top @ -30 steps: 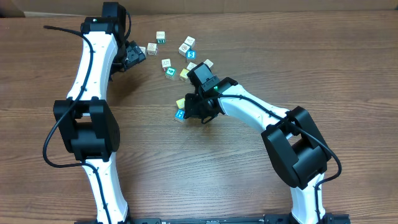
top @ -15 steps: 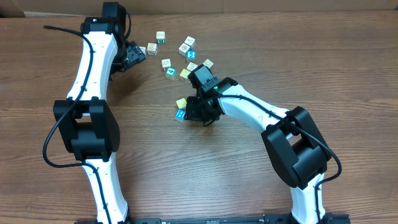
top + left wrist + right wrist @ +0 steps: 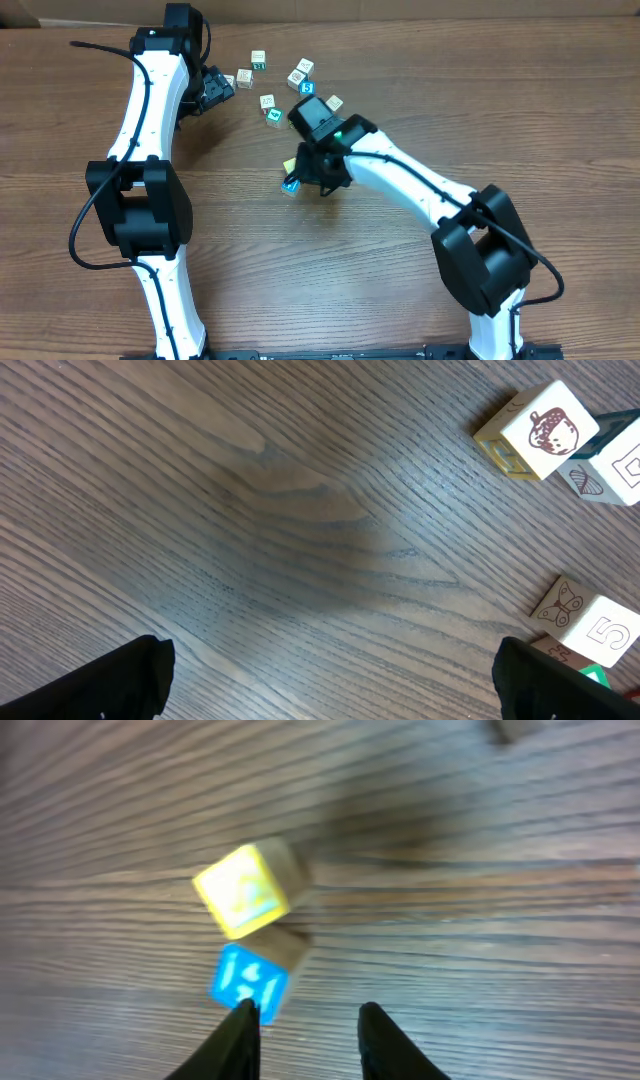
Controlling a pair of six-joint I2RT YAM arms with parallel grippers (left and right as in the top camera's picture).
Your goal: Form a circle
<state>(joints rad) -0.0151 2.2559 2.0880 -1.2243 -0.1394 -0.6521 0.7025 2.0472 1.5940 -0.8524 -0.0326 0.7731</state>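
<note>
The circle's pieces are small printed cubes [image 3: 296, 78] lying loose at the back middle of the table; no ring shows. A yellow cube [image 3: 245, 890] and a blue cube [image 3: 250, 980] lie touching, apart from the rest. My right gripper [image 3: 305, 1020] hangs just beside them, open, with bare wood between its fingers and its left fingertip [image 3: 240, 1025] overlapping the blue cube's edge. From overhead, the right gripper [image 3: 303, 178] covers part of the yellow cube [image 3: 289, 165]. My left gripper [image 3: 335, 680] is open wide over bare wood, left of an acorn cube [image 3: 540, 430] and a "5" cube [image 3: 592, 628].
The left arm [image 3: 150, 110] runs along the table's left side and the right arm [image 3: 420, 190] crosses from lower right toward the middle. A dark cable [image 3: 95, 45] lies at the back left. Cardboard lines the far edge.
The right wrist has risen a little, and its jaws have gone from shut to parted. The blue and yellow cubes stay where they were. The left arm has not moved.
</note>
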